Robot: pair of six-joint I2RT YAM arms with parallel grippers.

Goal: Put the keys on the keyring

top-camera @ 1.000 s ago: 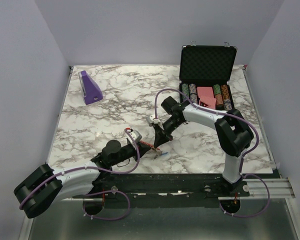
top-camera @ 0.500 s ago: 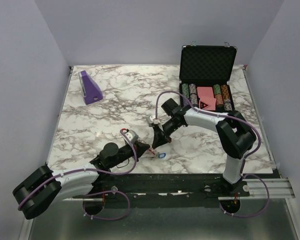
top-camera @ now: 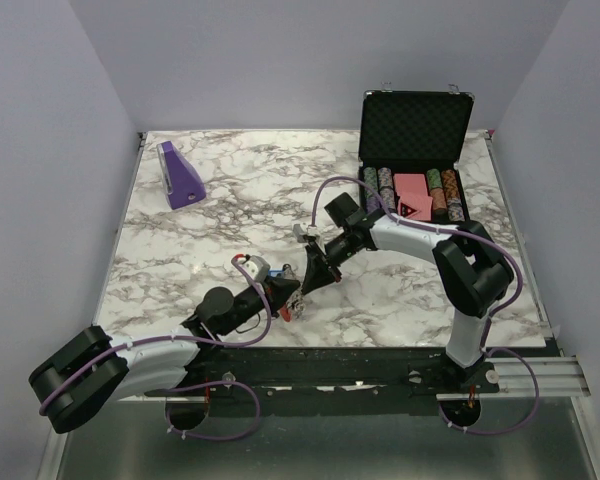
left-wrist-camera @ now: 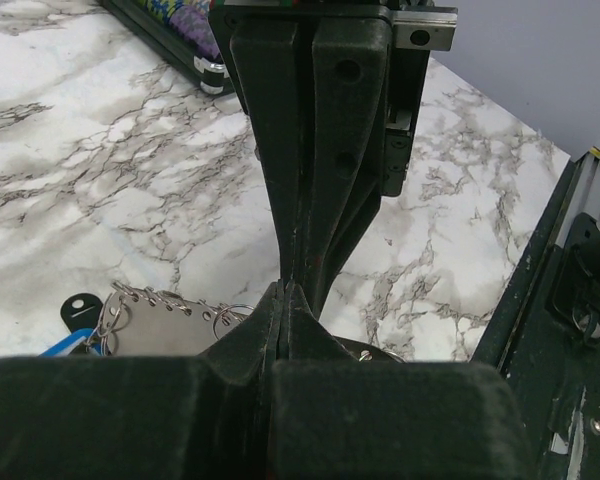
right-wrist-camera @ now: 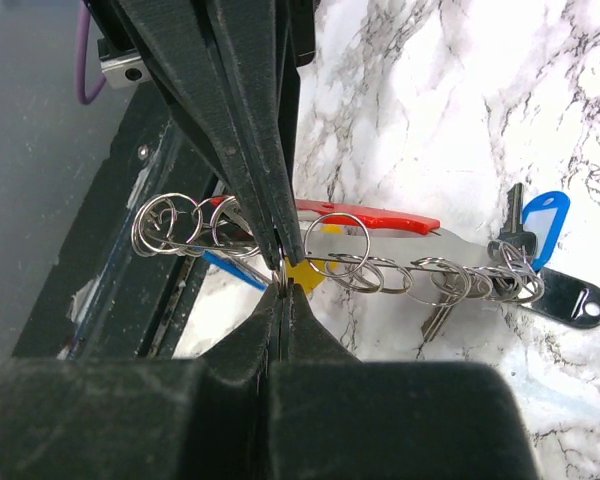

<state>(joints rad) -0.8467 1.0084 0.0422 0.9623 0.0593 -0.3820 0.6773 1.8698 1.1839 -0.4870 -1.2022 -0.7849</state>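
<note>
Steel keyring (right-wrist-camera: pixel 380 216) lies crosswise, mostly left of the right gripper (right-wrist-camera: pixel 283 292); it and the left gripper (right-wrist-camera: pixel 279 250) meet tip-to-tip, both pinched shut, seemingly on one ring.

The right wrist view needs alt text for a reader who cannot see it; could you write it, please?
The right gripper, from below, and the left gripper, from above, both shut, pinch the keyring, a chain of metal rings with a red crescent.
</note>
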